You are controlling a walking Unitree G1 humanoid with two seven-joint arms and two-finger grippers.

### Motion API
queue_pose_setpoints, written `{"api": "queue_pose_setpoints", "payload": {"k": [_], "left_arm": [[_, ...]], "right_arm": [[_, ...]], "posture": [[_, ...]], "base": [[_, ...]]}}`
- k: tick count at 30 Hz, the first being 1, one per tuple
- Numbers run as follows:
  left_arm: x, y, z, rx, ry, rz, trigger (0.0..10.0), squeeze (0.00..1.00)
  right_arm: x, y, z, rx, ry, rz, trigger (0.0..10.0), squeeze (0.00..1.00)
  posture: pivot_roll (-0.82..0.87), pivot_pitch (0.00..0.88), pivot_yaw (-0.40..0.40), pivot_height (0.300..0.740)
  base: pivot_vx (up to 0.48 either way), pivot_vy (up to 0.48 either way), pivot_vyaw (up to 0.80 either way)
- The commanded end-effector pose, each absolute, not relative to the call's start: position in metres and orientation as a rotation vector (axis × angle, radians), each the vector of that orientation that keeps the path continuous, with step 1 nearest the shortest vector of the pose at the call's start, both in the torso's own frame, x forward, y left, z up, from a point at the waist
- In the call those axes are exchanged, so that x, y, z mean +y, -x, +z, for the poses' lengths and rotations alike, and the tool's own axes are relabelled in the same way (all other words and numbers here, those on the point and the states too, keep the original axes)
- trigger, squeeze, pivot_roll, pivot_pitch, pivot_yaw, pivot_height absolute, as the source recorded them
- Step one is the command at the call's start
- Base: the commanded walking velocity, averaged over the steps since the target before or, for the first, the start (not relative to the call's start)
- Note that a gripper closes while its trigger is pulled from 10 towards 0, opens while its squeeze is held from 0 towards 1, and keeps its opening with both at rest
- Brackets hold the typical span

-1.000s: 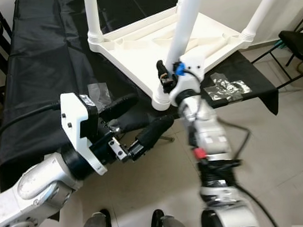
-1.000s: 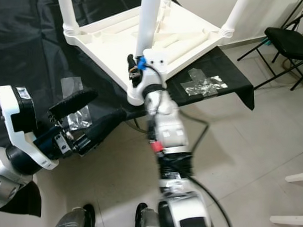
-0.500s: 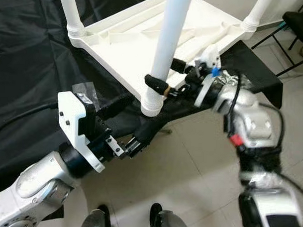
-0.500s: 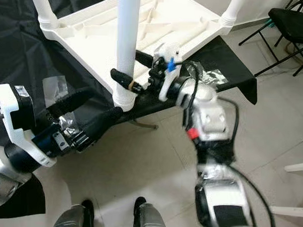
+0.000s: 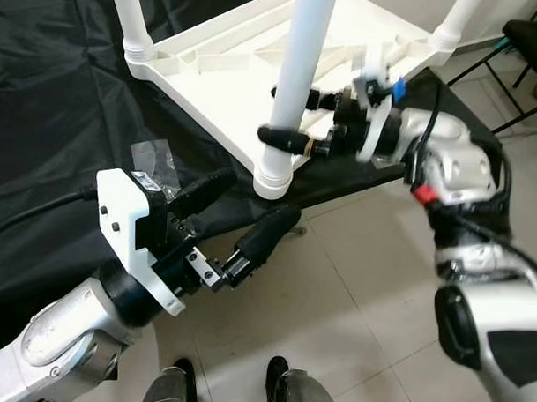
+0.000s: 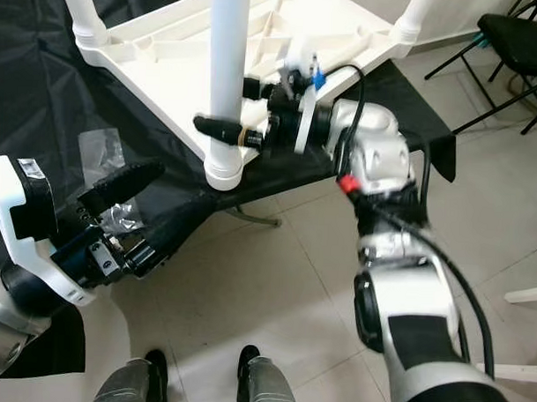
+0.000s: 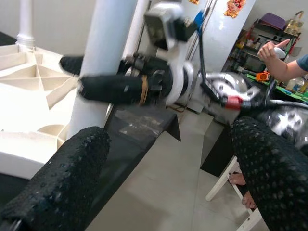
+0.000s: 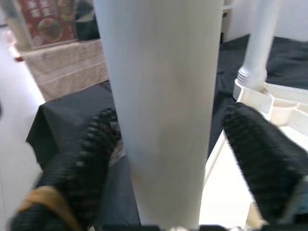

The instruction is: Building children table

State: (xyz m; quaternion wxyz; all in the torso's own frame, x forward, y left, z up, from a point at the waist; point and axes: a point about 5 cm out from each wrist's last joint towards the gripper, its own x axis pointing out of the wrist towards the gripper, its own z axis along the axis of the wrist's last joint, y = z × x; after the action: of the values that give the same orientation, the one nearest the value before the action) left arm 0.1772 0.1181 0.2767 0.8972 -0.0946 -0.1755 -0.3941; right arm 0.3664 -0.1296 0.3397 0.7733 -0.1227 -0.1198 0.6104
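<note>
The white children's table (image 5: 218,72) lies upside down on a black-draped table (image 5: 60,114), its legs pointing up. My right gripper (image 5: 300,119) reaches in from the right and straddles the nearest leg (image 5: 302,52) just above its socket. One finger (image 5: 284,137) crosses the front and the other sits behind. In the right wrist view the leg (image 8: 161,110) stands between the fingers (image 8: 262,159) with a thin gap on one side, so the gripper is open. My left gripper (image 5: 237,213) hangs open and holds nothing, below the table's front corner.
Crumpled clear wrappers (image 5: 154,155) lie on the black cloth. A black folding chair (image 6: 517,29) stands at the far right. A person's hand (image 7: 283,52) shows in the background of the left wrist view. Tiled floor (image 5: 362,301) and my feet (image 5: 279,391) are below.
Over the second my right arm swung from in front of the leg round to its right side, fingers staying around it. The left gripper drifted slightly, still open. The camera shifted.
</note>
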Motion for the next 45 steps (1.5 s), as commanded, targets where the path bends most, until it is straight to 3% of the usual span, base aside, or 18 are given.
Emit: {"api": "queue_pose_setpoints", "payload": {"k": [1,16,17,19,21,22,23,24,31,32,33,34,36,37,39,41,43,45], "left_arm": [[0.116,-0.171,0.277,-0.366,0.192,-0.834,10.0,0.00],[0.116,-0.177,0.278,-0.365,0.187,-0.838,10.0,0.00],[0.116,-0.178,0.278,-0.365,0.184,-0.838,10.0,0.00],[0.117,-0.179,0.277,-0.364,0.180,-0.836,10.0,0.00],[0.117,-0.179,0.277,-0.364,0.180,-0.836,10.0,0.00],[0.118,-0.180,0.277,-0.367,0.179,-0.834,10.0,0.00],[0.118,-0.180,0.277,-0.367,0.179,-0.834,10.0,0.00],[0.117,-0.183,0.280,-0.382,0.183,-0.845,10.0,0.00],[0.117,-0.185,0.279,-0.379,0.176,-0.873,10.0,0.00],[0.117,-0.186,0.279,-0.379,0.175,-0.875,10.0,0.00],[0.117,-0.186,0.279,-0.379,0.175,-0.875,10.0,0.00],[0.116,-0.186,0.279,-0.381,0.177,-0.876,10.0,0.00],[0.116,-0.186,0.279,-0.381,0.177,-0.876,10.0,0.00],[0.116,-0.186,0.280,-0.383,0.179,-0.876,10.0,0.00],[0.116,-0.186,0.280,-0.383,0.179,-0.876,10.0,0.00],[0.115,-0.185,0.280,-0.381,0.182,-0.875,10.0,0.00],[0.115,-0.185,0.280,-0.381,0.182,-0.875,10.0,0.00],[0.115,-0.185,0.279,-0.373,0.184,-0.872,10.0,0.00]], "right_arm": [[-0.131,-0.366,0.337,-0.248,0.283,1.343,0.0,0.00],[-0.150,-0.364,0.307,-0.149,0.368,1.246,0.0,0.00],[-0.146,-0.361,0.291,-0.120,0.301,1.109,0.0,0.00],[-0.137,-0.344,0.242,-0.059,0.137,0.595,0.0,0.00],[-0.137,-0.344,0.242,-0.059,0.137,0.595,0.0,0.00],[-0.137,-0.322,0.211,-0.010,0.061,0.344,0.0,0.00],[-0.137,-0.322,0.211,-0.010,0.061,0.344,0.0,0.00],[-0.136,-0.311,0.181,0.039,-0.040,0.081,0.0,0.00],[-0.125,-0.331,0.184,0.039,-0.075,0.030,0.0,0.00],[-0.117,-0.335,0.190,0.041,-0.076,0.077,3.8,0.00],[-0.117,-0.335,0.190,0.041,-0.076,0.077,3.8,0.00],[-0.109,-0.336,0.201,-0.003,-0.091,0.158,10.0,0.00],[-0.109,-0.336,0.201,-0.003,-0.091,0.158,10.0,0.00],[-0.101,-0.335,0.212,-0.036,-0.113,0.287,10.0,1.00],[-0.101,-0.335,0.212,-0.036,-0.113,0.287,10.0,1.00],[-0.104,-0.331,0.236,-0.133,-0.056,0.550,10.0,1.00],[-0.104,-0.331,0.236,-0.133,-0.056,0.550,10.0,1.00],[-0.125,-0.332,0.252,-0.166,0.057,0.703,10.0,1.00]], "posture": [[0.11,0.364,-0.094,0.740],[0.08,0.344,-0.095,0.740],[0.08,0.340,-0.111,0.740],[0.08,0.334,-0.111,0.740],[0.08,0.334,-0.111,0.740],[0.09,0.324,-0.104,0.740],[0.09,0.324,-0.104,0.740],[0.08,0.311,-0.072,0.740],[0.06,0.299,-0.060,0.740],[0.06,0.301,-0.058,0.740],[0.06,0.301,-0.058,0.740],[0.06,0.305,-0.058,0.740],[0.06,0.305,-0.058,0.740],[0.06,0.307,-0.058,0.740],[0.06,0.307,-0.058,0.740],[0.07,0.319,-0.058,0.740],[0.07,0.319,-0.058,0.740],[0.07,0.326,-0.060,0.740]], "base": [[0.000,0.000,0.00],[0.000,0.000,0.00],[0.000,0.000,0.00],[0.000,0.000,0.00],[0.000,0.000,0.00],[0.000,0.000,0.00],[0.000,0.000,0.00],[0.000,0.000,0.00],[0.000,0.000,0.00],[0.000,0.000,0.00],[0.000,0.000,0.00],[0.000,0.000,0.00],[0.000,0.000,0.00],[0.000,0.000,0.00],[0.000,0.000,0.00],[0.000,0.000,0.00],[0.000,0.000,0.00],[0.000,0.000,0.00]]}}
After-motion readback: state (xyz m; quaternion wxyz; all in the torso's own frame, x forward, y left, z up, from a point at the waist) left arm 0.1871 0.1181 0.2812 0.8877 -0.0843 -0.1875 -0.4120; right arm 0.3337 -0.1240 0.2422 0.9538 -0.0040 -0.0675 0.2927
